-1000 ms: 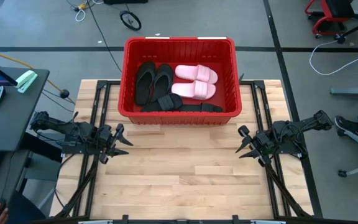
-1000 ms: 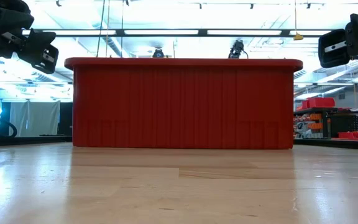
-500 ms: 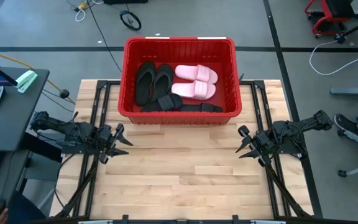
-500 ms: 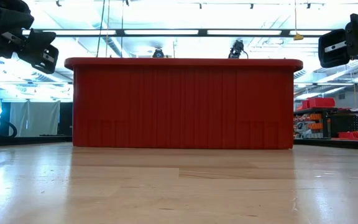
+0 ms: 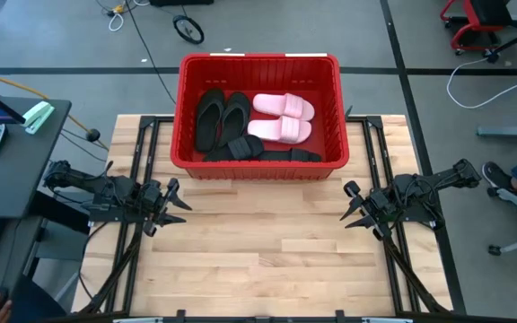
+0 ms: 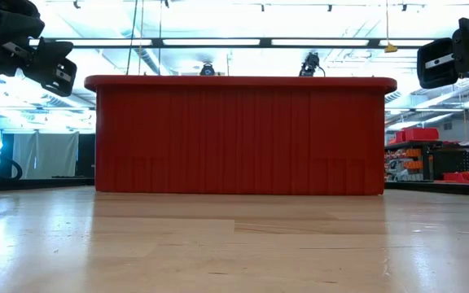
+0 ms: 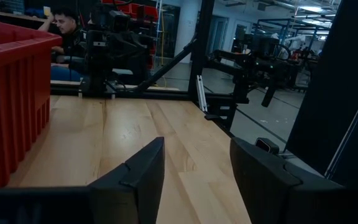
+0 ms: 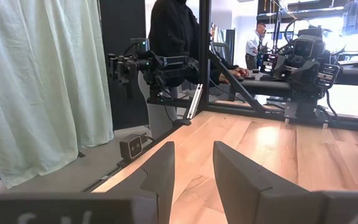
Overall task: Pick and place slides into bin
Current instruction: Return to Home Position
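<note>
Both of my claws hang empty above the tabletop (image 5: 267, 260), one at each side, well apart from the bin.

My left claw (image 5: 176, 199) sits near the tabletop's left edge, about midway between the near and far edges, pointing inward. From its wrist, the two fingers (image 7: 138, 177) stand parted with a clear gap and bare wood between them; they hold nothing.

At the middle of the far edge stands the red bin (image 5: 258, 61), reaching past that edge. All six slides lie inside it. The two black flip-flops (image 5: 221, 117) rest side by side in its left part. The two black slides (image 5: 263, 151) lie end to end along its near wall. The two pink slides (image 5: 282, 118) lie side by side in its right part. From table height only the bin's ribbed near wall (image 6: 238, 138) shows.

My right claw (image 5: 350, 205) sits near the right edge, level with the left one, pointing inward. Its fingers (image 8: 160, 174) are parted too, gripping nothing.
</note>
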`<action>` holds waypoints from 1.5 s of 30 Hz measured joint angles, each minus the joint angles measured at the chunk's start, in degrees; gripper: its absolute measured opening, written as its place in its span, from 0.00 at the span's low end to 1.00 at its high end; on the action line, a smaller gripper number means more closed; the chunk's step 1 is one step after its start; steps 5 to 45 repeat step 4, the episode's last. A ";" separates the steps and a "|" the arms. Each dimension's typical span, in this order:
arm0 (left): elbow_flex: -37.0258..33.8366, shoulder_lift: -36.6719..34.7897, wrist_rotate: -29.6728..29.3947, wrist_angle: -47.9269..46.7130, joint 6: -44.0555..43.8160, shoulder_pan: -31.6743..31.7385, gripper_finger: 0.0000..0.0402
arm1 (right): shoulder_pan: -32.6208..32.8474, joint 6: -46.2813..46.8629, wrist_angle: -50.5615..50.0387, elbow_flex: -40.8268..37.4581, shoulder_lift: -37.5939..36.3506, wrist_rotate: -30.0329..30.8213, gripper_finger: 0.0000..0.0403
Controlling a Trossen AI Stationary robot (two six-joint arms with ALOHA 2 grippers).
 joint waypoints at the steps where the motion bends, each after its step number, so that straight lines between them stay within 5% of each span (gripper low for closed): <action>1: 0.00 0.01 0.00 0.00 0.00 0.01 0.47 | 0.02 0.00 0.00 0.00 -0.01 0.00 0.29; 45: 0.00 0.01 0.00 0.00 0.01 0.01 0.48 | 0.01 0.00 0.00 0.00 0.00 0.01 0.29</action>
